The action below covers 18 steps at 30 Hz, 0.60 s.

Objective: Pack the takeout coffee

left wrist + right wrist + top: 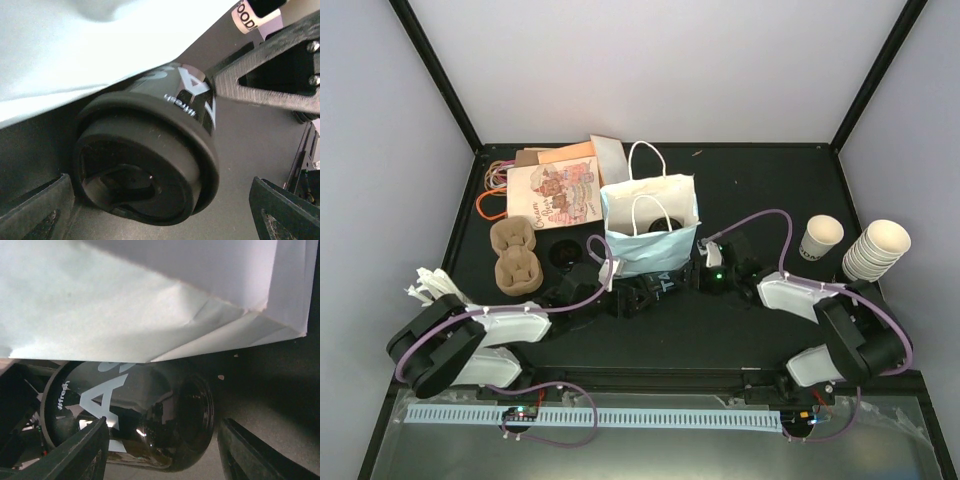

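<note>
Black tabletop (760,190) lying flat, forming floor of enclosure, showing dull sheen. Pale back wall (660,70), left wall (380,150) and right wall (920,130) closing in three sides, reading faintly lavender. Black corner struts (433,72) rising outward from both rear corners. Grey metal ledge (650,452) running along near edge, carrying white slotted strip (650,417). Light falling even and diffuse; shadows showing soft.

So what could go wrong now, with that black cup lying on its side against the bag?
The takeout coffee lies on its side, so it might roll away when the right gripper, open around its base, closes. The left gripper waits open at the lid end, so the two could bump. The paper bag stands right against the cup and may get shoved.
</note>
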Motion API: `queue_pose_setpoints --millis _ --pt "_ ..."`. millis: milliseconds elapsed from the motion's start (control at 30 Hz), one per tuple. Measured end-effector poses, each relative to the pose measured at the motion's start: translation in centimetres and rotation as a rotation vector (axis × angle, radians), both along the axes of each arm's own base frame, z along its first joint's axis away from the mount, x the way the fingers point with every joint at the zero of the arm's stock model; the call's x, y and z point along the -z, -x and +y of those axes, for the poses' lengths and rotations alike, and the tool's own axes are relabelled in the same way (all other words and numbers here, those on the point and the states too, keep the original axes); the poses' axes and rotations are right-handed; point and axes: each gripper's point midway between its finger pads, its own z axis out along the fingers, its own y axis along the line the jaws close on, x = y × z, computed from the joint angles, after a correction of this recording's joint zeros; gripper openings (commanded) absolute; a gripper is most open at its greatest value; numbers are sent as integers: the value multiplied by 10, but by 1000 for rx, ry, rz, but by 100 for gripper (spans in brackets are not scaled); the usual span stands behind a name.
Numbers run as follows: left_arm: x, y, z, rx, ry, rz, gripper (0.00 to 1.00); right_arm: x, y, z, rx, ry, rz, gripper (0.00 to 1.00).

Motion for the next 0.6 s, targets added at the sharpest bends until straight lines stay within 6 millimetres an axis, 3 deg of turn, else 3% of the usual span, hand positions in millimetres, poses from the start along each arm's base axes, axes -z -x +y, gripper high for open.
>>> queue_pose_setpoints --millis 267,467,600 --pt "15 6 6 25 23 59 96 1 -6 1 -7 -48 10 46" --pt "10 6 2 48 54 52 94 0 -7 3 -18 -89 11 45" --pt "12 3 3 51 68 63 87 0 -7 3 -21 -103 14 45"
